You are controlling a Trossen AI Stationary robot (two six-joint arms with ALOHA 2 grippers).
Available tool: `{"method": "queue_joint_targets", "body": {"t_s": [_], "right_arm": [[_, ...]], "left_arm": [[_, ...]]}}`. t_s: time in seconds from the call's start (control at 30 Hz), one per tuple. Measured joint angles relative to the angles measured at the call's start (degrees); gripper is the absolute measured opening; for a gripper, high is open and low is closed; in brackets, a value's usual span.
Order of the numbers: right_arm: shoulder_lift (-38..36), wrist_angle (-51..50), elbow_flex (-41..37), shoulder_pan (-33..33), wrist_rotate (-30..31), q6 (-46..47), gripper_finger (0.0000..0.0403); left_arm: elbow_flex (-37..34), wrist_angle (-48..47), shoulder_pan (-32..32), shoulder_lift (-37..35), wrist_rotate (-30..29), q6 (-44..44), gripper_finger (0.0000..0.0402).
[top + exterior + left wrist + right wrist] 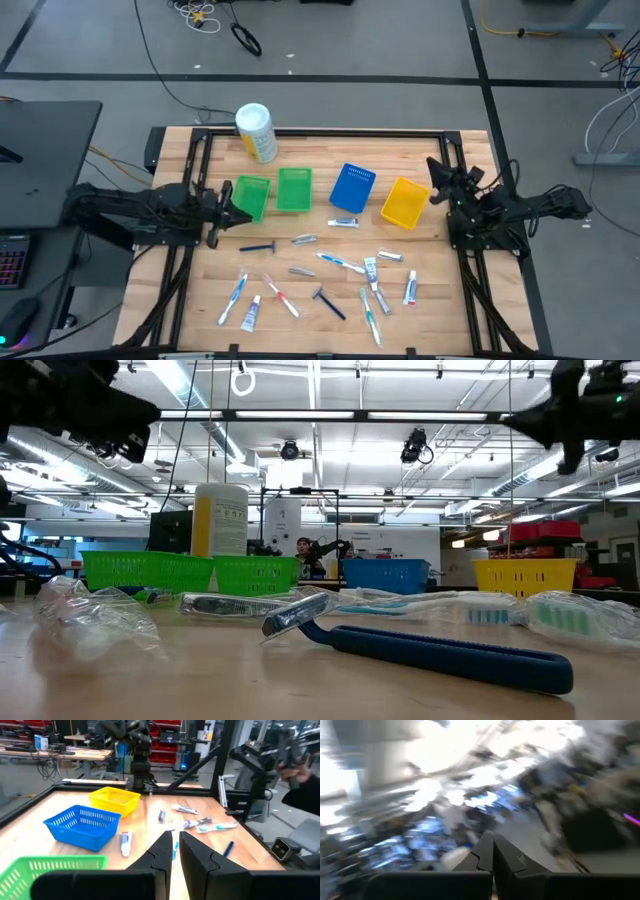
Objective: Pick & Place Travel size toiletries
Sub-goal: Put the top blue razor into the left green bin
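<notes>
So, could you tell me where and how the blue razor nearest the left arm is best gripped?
Grip the blue razor at mid-handle, coming straight down from above. It lies flat along the table's width, so the jaws should close across the thin handle, clear of the head.

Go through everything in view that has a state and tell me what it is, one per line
Left end effector: shut, holding nothing.
Right end effector: shut, holding nothing.
Canister: upright.
Green bins: side by side, empty.
Blue bin: empty.
Yellow bin: empty.
Toiletries: scattered loose on table.
</notes>
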Motion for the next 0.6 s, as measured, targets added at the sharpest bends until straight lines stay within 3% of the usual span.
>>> {"method": "queue_joint_targets", "body": {"t_s": [0.07, 0.17, 0.33, 0.6], "right_arm": [[0.04, 4.51, 0.06, -0.73, -7.04, -3.11, 0.0001], [0.04, 6.38, 2.55, -1.30, -12.77, -6.91, 0.0003], [4.35, 0.30, 10.24, -1.49, -15.55, -13.20, 0.0031], [23.51, -10.21, 23.28, -1.49, -16.34, -15.67, 0.0096]], "left_arm": [[2.29, -1.09, 0.00, 2.75, 0.89, 1.26, 0.0039], [6.02, -5.47, -0.02, 6.28, 0.81, 2.58, 0.0045], [11.93, -13.80, 0.00, 11.28, -1.13, 0.43, 0.0074], [14.65, -16.94, -0.07, 20.65, 3.01, -5.39, 0.0115]]}}
